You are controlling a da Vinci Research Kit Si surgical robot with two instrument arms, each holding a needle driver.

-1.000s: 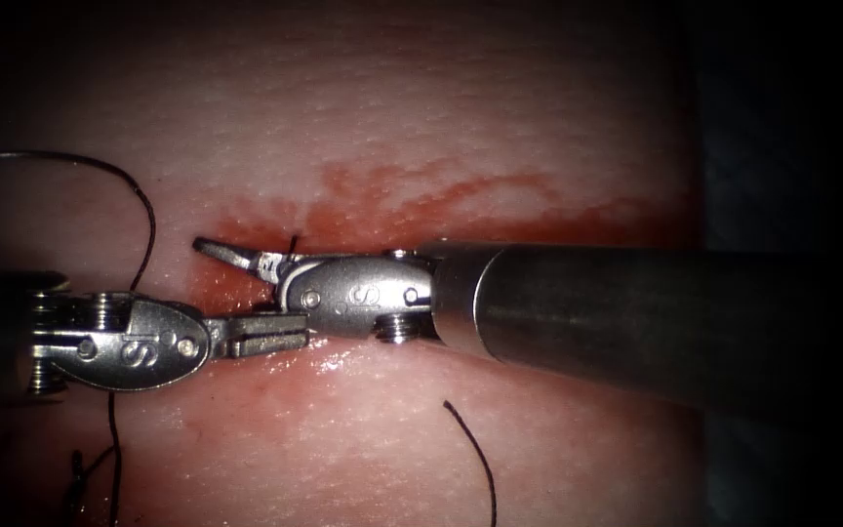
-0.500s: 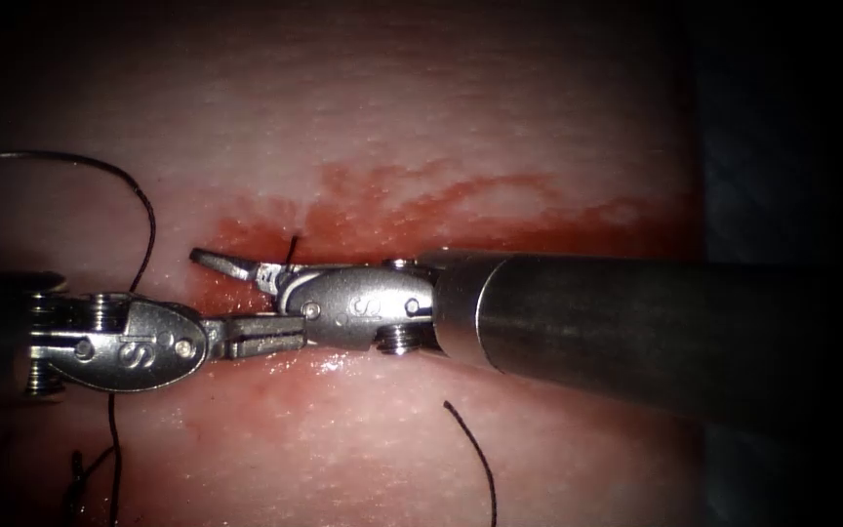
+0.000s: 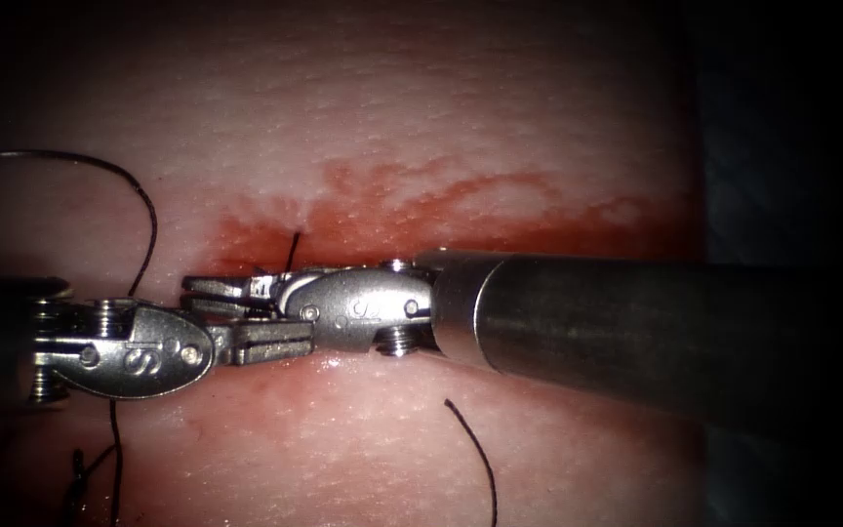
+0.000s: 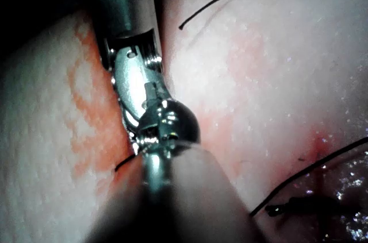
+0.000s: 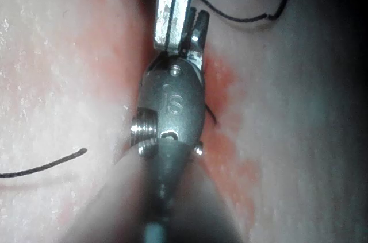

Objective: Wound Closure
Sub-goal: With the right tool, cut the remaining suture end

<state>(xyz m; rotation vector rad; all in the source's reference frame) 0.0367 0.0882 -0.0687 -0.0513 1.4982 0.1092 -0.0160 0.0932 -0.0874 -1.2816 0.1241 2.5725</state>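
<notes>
Poking up beside right tool (image 3: 231, 290): thread (image 3: 292, 251)

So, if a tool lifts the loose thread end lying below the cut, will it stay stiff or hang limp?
Probably limp: the thread end is very thin and lies in a soft curve on the tissue. It likely weighs almost nothing. The wet-looking red fluid nearby may make it cling.
</notes>
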